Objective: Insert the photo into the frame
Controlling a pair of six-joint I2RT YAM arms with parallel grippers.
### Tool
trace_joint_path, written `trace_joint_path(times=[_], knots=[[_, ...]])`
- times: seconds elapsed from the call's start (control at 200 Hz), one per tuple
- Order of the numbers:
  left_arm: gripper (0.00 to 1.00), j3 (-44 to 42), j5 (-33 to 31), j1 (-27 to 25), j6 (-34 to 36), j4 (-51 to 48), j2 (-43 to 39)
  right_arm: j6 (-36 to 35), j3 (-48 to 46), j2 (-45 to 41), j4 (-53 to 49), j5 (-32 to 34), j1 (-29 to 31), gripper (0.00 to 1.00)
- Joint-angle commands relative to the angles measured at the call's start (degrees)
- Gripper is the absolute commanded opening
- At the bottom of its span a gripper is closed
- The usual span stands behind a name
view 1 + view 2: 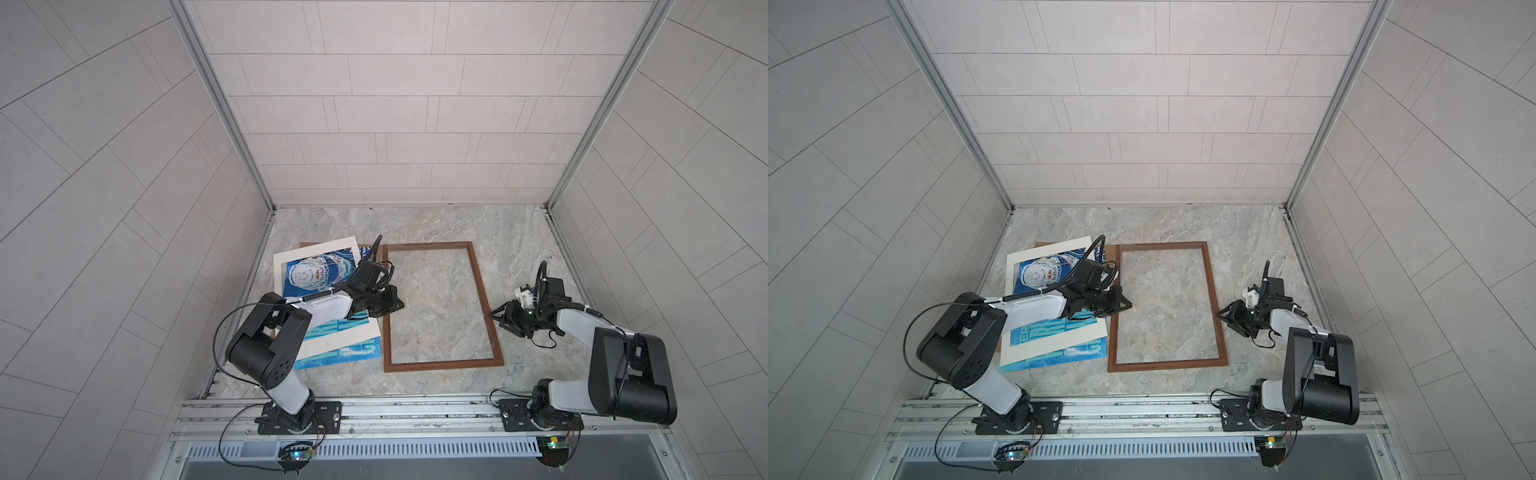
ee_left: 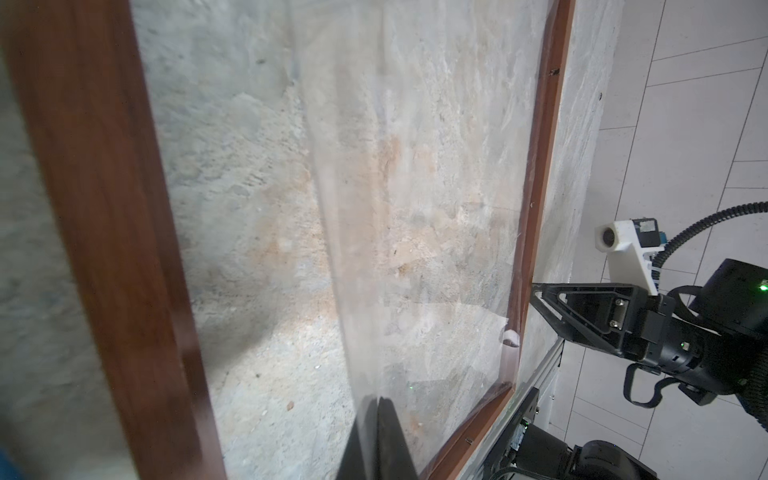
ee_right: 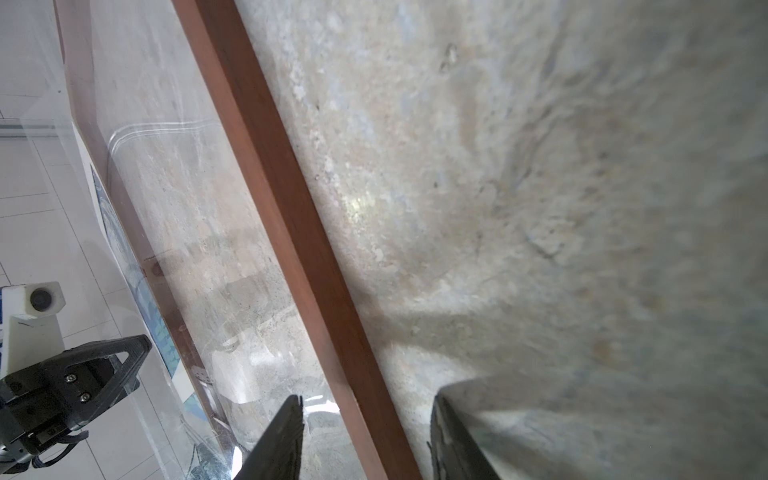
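Insertion not begun: rectangular blue helmet photo (image 1: pixel 316 276) lies left of thin dark-brown wooden frame (image 1: pixel 440 365), under white cardboard mat (image 1: pixel 286 257); left gripper (image 1: pixel 395 306) seemingly pinches clear sheet (image 2: pixel 415 208) inside frame; right gripper (image 1: pixel 497 316), jaws apart, straddles its rail.

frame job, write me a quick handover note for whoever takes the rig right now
Pincers: left pincer shut, tips just inside the left rail of the frame; right pincer open, jaws either side of the right rail, not clamped.
Things: photo face up left of the frame, under the white mat, partly hidden by the left arm. A clear sheet shows in the frame; whether the left pincer grips it I cannot tell.
Done: nothing yet in place.
Left: free the photo from the mat, lay it in the frame.
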Motion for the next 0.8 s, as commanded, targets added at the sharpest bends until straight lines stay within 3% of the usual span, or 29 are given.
trace_joint_path(times=[0.0, 0.345, 0.796], knots=[[0.0, -0.86, 0.3, -0.05, 0.43, 0.35, -1.84, -0.39, 0.67, 0.51, 0.5, 0.54, 0.58, 0.46], [0.0, 2.44, 0.53, 0.01, 7.06, -3.49, -0.64, 0.15, 0.59, 0.59, 1.03, 0.54, 1.02, 0.45], [0.0, 3.25, 5.69, 0.35, 7.84, -1.61, 1.81, 0.6, 0.75, 1.08, 1.91, 0.46, 1.63, 0.45]])
